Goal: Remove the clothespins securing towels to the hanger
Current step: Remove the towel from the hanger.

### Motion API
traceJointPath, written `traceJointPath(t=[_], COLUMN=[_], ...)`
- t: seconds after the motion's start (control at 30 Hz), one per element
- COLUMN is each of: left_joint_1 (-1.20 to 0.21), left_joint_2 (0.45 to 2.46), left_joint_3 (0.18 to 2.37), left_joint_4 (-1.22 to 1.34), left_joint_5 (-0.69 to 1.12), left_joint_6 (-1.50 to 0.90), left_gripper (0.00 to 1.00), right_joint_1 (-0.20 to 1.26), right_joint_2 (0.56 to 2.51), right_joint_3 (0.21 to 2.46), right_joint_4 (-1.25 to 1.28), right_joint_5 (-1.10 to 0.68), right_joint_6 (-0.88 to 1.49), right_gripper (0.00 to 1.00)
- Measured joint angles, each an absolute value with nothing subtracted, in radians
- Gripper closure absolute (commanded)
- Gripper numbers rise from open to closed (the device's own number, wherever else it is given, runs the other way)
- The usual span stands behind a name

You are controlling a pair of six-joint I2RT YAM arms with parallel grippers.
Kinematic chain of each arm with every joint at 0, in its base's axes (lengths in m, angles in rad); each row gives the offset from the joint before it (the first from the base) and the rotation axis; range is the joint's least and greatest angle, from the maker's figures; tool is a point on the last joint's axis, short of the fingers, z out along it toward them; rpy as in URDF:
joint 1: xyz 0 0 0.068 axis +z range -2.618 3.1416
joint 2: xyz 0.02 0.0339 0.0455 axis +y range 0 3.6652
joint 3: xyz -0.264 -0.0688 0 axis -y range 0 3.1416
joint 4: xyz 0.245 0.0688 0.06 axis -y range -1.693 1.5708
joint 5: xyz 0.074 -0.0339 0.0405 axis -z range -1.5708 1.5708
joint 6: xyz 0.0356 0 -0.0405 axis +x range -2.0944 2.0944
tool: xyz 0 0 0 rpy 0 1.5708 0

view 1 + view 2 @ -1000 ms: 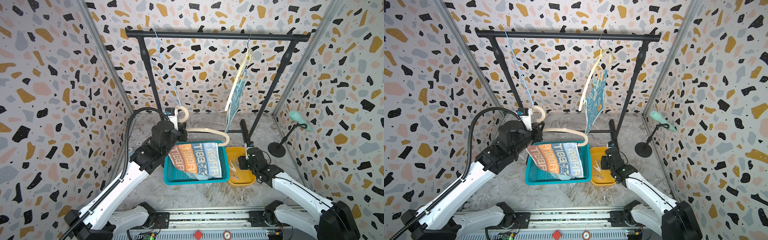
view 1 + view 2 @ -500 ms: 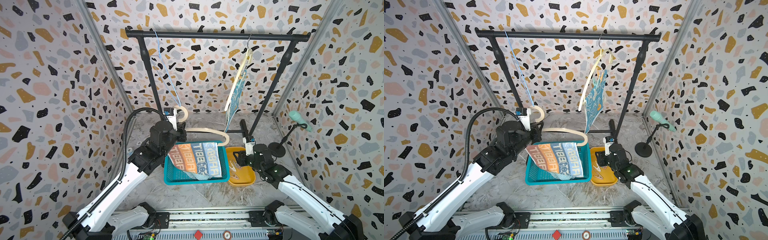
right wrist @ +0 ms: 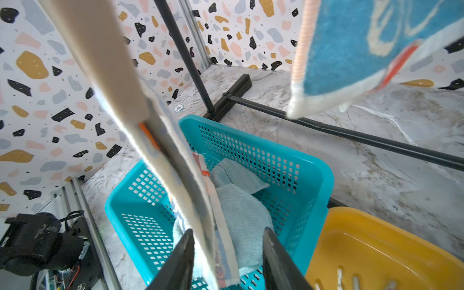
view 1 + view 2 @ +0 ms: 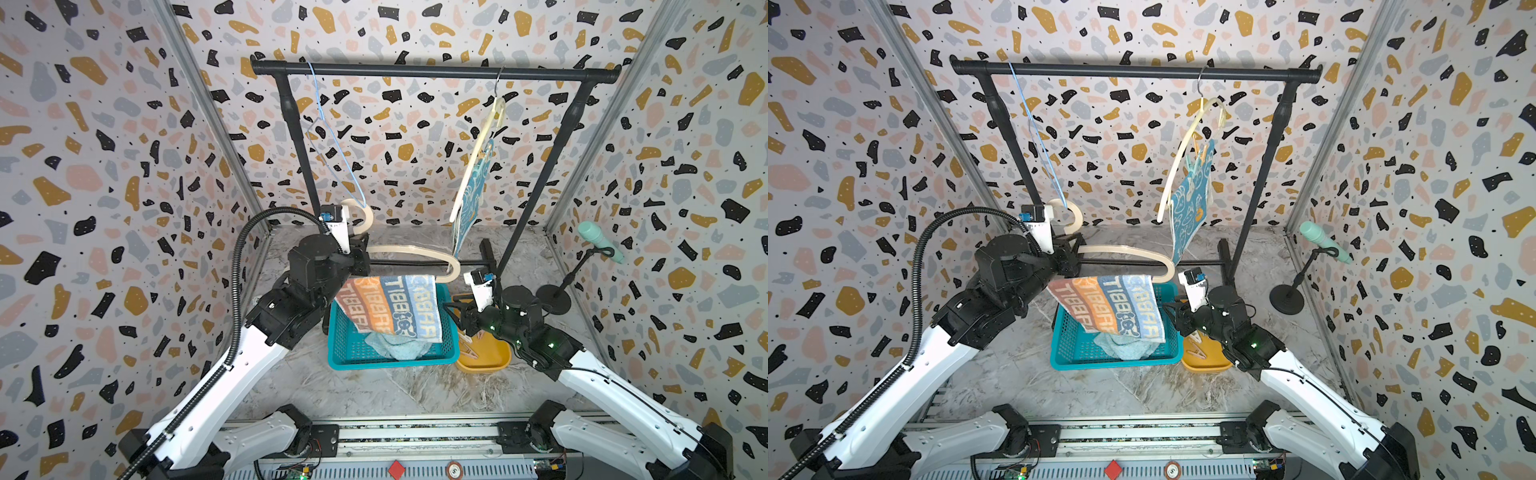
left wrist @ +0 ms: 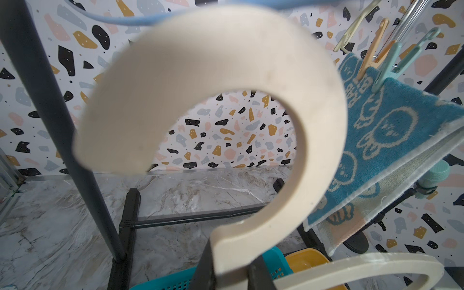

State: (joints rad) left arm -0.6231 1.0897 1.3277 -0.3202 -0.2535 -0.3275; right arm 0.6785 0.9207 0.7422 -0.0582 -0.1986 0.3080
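Two grips: left gripper (image 4: 360, 254) jaws clamp cream plastic hanger (image 4: 415, 250) at neck; right gripper (image 3: 227, 256) jaws, parted, straddle striped terry towel (image 4: 390, 305) edge below hanger's far end, seemingly unpinned.

In a top view, the left tool (image 4: 360, 254) grips the neck of a cream curved plastic hanger (image 4: 411, 250) held level at the centre. An orange, grey and blue striped terry towel (image 4: 390, 305) is draped over the hanger's bar. Below the towel, a teal perforated plastic basket (image 4: 374, 362) holds a crumpled pale blue terry towel (image 4: 395, 345). The right tool (image 4: 455, 313) sits just at the striped towel's 3 o'clock edge, over a yellow plastic tray (image 4: 494, 360) with pale clothespins (image 4: 468, 351). At 12 o'clock a black metal rail (image 4: 415, 71) carries a thin blue wire hanger (image 4: 332, 158) and, toward 1 o'clock, a second cream hanger (image 4: 478, 158) bearing a teal patterned towel (image 4: 471, 203).
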Motion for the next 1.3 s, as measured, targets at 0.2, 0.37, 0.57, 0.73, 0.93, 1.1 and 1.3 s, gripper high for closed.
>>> traceJointPath(t=[0.2, 0.37, 0.57, 0.73, 0.93, 1.1, 1.3], left_joint_1=[-0.624, -0.624, -0.624, -0.624, -0.624, -0.624, -0.624], left_joint_2=[1.092, 1.098, 1.102, 1.102, 1.102, 1.102, 1.102], left_joint_3=[1.338, 1.34, 1.343, 1.343, 1.343, 1.343, 1.343], left_joint_4=[-0.322, -0.327, -0.335, -0.335, -0.335, -0.335, -0.335], left_joint_5=[-0.254, -0.254, -0.254, -0.254, -0.255, -0.257, -0.26], left_joint_6=[-0.324, -0.324, -0.324, -0.324, -0.324, -0.324, -0.324], left_gripper=[1.0, 1.0, 1.0, 1.0, 1.0, 1.0, 1.0], right_joint_1=[0.693, 0.707, 0.726, 0.74, 0.743, 0.744, 0.744], right_joint_2=[0.924, 0.944, 0.967, 1.004, 1.051, 1.054, 1.056], right_joint_3=[0.742, 0.746, 0.76, 0.774, 0.788, 0.788, 0.788], right_joint_4=[-0.004, 0.025, 0.06, 0.086, 0.105, 0.113, 0.12], right_joint_5=[-0.225, -0.239, -0.251, -0.257, -0.254, -0.249, -0.233], right_joint_6=[0.295, 0.284, 0.278, 0.271, 0.265, 0.263, 0.264], right_gripper=[0.62, 0.68, 0.71, 0.76, 0.82, 0.87, 1.0])
